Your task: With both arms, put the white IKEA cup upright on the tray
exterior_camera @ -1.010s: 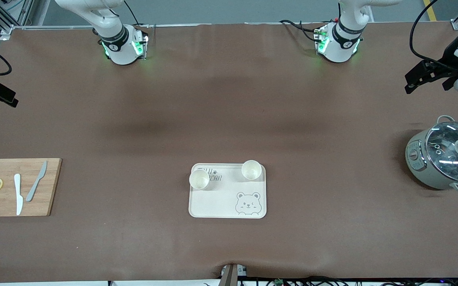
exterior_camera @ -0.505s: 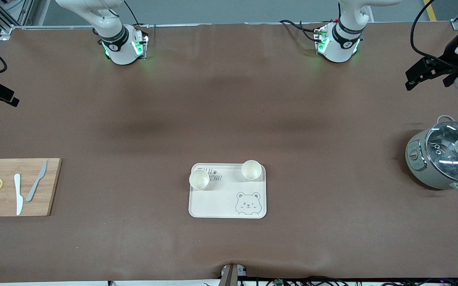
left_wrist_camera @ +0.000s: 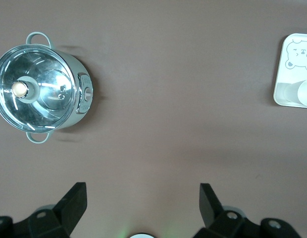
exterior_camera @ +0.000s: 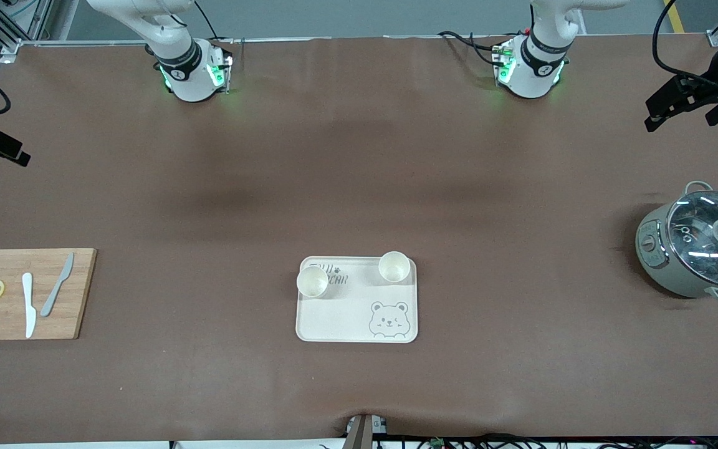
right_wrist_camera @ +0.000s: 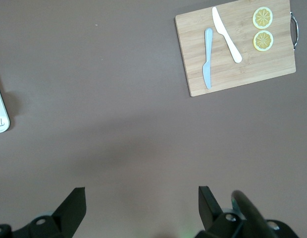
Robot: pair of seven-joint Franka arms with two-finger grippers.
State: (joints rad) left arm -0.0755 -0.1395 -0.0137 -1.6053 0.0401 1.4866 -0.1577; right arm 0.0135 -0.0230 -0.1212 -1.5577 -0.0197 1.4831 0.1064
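Brown table (exterior_camera: 359, 187) held the tray (exterior_camera: 346, 318), printed with a bear, two white cups (exterior_camera: 312, 281) upright on it. We saw left gripper (left_wrist_camera: 142, 204) and right gripper (right_wrist_camera: 142, 204) spread wide, empty; pot (exterior_camera: 698, 249), cutting board (exterior_camera: 78, 293) aside.

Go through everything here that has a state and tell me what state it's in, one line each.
White cup toward the right arm's end: upright on the cream rectangular bear tray.
White cup toward the left arm's end: upright on the tray.
Grey pot with glass lid: lid on.
White knife: lying flat on the wooden cutting board.
Grey knife: lying flat on the board.
Left gripper: open, empty.
Right gripper: open, empty.
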